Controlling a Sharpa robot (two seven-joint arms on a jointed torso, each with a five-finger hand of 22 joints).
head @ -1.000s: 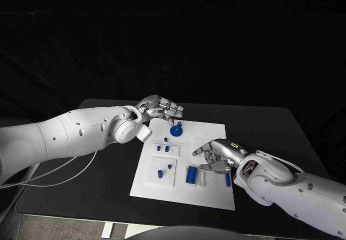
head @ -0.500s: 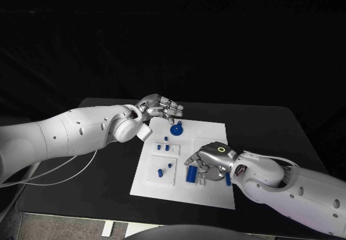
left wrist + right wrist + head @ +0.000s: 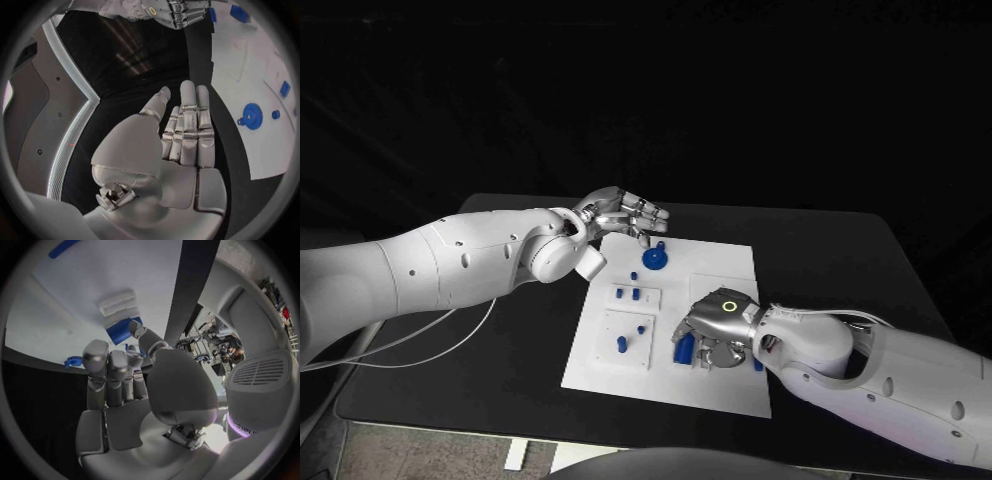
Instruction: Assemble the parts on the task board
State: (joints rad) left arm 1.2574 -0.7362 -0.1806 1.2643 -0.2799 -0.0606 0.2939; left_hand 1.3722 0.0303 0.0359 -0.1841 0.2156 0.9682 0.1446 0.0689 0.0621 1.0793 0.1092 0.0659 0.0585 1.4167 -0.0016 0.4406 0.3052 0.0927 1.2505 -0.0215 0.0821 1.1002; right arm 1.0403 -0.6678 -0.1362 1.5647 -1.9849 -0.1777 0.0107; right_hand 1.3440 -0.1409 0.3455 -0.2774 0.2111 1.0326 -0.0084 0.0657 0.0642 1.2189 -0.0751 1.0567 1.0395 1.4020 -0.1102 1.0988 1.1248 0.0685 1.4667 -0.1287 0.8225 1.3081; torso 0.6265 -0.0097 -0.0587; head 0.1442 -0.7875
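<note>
The white task board (image 3: 733,392) lies in the middle of the black table. My right hand (image 3: 714,330) is low over the board's near half, its back turned up. In the right wrist view its thumb tip reaches the edge of a blue block (image 3: 123,331) lying beside a white ribbed piece (image 3: 117,305); the fingers (image 3: 112,370) stay beside the block and do not close on it. The same blue block (image 3: 684,348) shows just left of that hand. My left hand (image 3: 626,214) hovers open over the board's far left corner, fingers straight, near a blue gear (image 3: 653,260).
Small blue pegs (image 3: 630,294) stand in a white plate left of the right hand, another peg (image 3: 622,345) nearer. A blue bar (image 3: 62,247) lies at the board's right edge. Bare black table (image 3: 502,350) surrounds the board.
My right hand has rolled over and slid left and down toward the blue block. The left hand has held its place.
</note>
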